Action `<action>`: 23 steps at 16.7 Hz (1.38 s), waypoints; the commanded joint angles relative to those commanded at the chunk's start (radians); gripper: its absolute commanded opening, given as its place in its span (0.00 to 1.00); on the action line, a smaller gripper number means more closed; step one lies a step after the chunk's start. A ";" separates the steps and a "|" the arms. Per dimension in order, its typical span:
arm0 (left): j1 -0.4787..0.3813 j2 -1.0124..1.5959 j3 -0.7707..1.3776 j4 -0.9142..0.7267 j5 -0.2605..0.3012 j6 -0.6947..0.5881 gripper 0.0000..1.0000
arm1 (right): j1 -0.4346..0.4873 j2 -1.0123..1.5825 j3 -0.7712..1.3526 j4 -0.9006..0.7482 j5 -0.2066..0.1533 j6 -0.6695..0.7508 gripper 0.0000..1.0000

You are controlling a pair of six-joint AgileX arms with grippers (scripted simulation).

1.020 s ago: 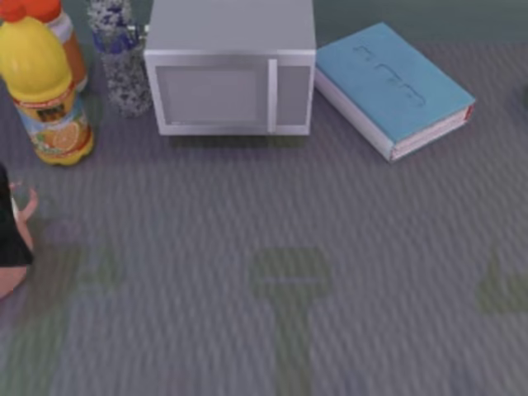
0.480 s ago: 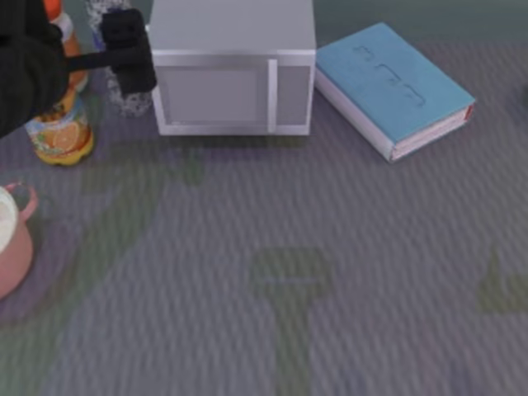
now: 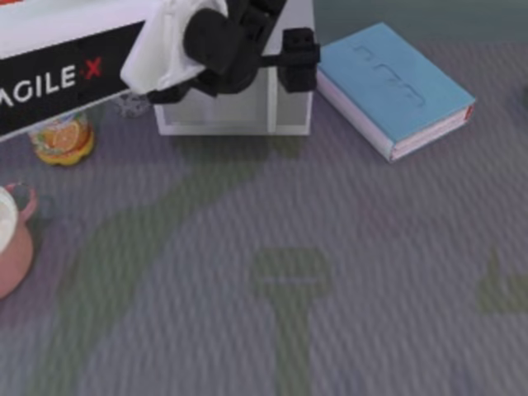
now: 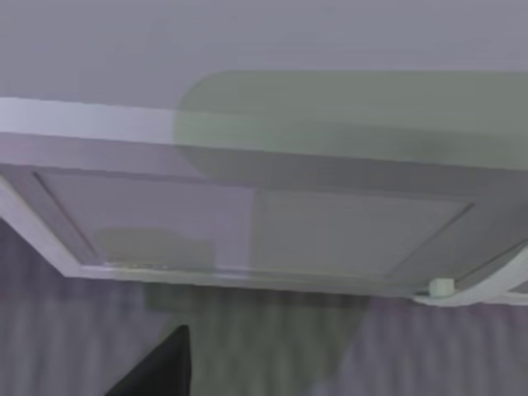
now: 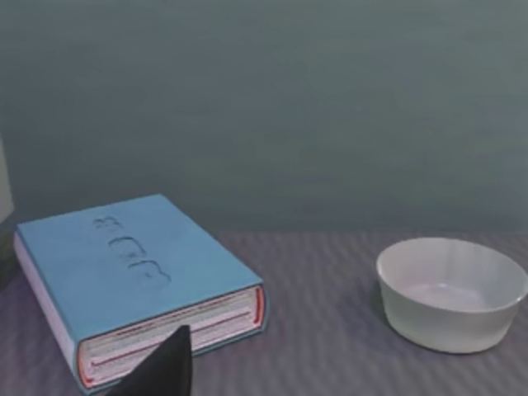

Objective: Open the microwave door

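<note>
Microwave [image 3: 247, 115] sits at the far edge of the table [image 3: 330, 247], left of centre in the top view, with its door [image 4: 247, 231] shut flush against the front. The left arm [image 3: 74, 58] reaches in from the left across the top of the box, hiding most of it, and the left gripper [image 3: 285, 62] hangs over the front right corner, near the upright handle bar [image 3: 271, 107] and the narrow control panel [image 3: 294, 111]. Whether its fingers are spread or closed cannot be told, nor whether it holds anything. A light-blue book [image 3: 392, 87] lies just right of the microwave. An orange juice bottle [image 3: 62, 136] and a pink cup [image 3: 12, 239] stand at the left. The right wrist view shows the book and a white bowl [image 5: 450, 293].
</note>
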 joint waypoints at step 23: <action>0.015 0.369 0.221 0.092 0.012 0.017 0.85 | 0.000 0.000 0.000 0.000 0.000 0.000 1.00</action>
